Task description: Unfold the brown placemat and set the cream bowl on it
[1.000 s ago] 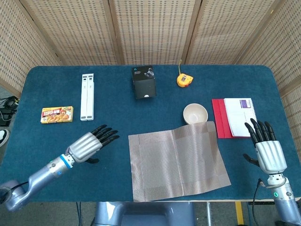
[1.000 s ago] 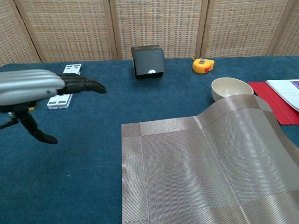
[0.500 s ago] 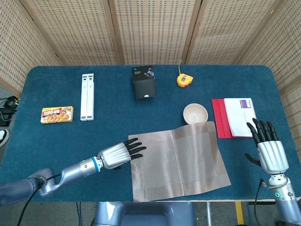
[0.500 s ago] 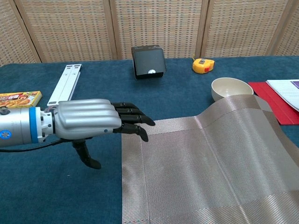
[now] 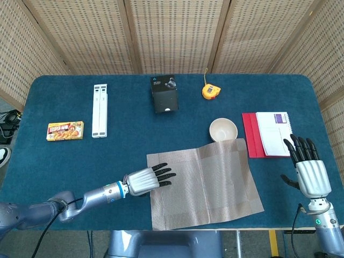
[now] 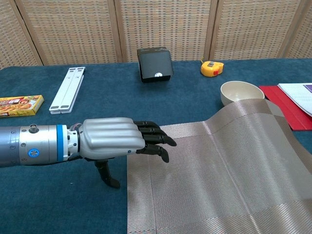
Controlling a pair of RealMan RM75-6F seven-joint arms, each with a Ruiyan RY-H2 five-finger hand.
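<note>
Silver ridged left hand (image 6: 111,142) with black fingers, blue wrist ring, grey arm; right hand (image 5: 311,174) matches.

Bright, even light fills the room, and it seems to come from overhead, though no lamp shows. Shadows are soft and short: a faint dark patch sits under the left hand (image 6: 113,144) on the blue table (image 5: 64,161). A mild sheen runs along that hand's metal back in the chest view. Both views are sharp, no motion blur. The woven placemat (image 5: 204,183) shows a little moiré shimmer. Table edges bow slightly in the head view.
</note>
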